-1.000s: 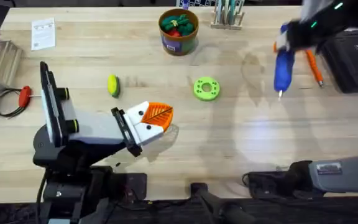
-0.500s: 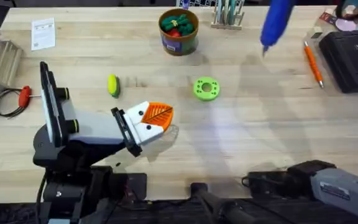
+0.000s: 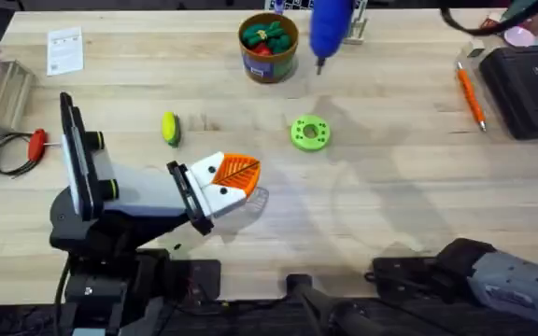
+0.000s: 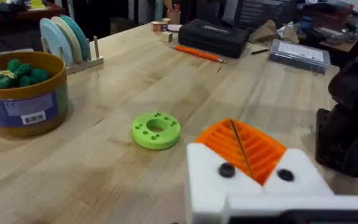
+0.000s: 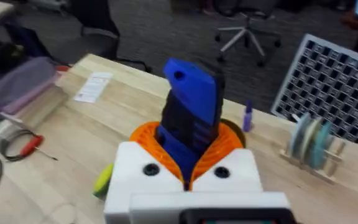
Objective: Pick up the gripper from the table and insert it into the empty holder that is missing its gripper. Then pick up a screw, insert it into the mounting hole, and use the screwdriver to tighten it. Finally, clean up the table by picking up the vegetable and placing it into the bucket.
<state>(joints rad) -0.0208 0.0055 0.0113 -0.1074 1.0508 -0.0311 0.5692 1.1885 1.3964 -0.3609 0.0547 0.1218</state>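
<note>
Screwdriver (image 5: 191, 118): being clamped in right gripper (image 5: 188, 171). Tightening step under way, apparently; tip needing alignment over left gripper (image 4: 247, 163), whose pads are resting together.

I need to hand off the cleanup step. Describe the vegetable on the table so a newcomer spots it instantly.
Start at the round bucket at the far middle of the table, then look nearer and toward the left arm. The vegetable lies alone on bare wood, left of the flat green disc. It is a small yellow oval with a green end, unlike the holed disc.
</note>
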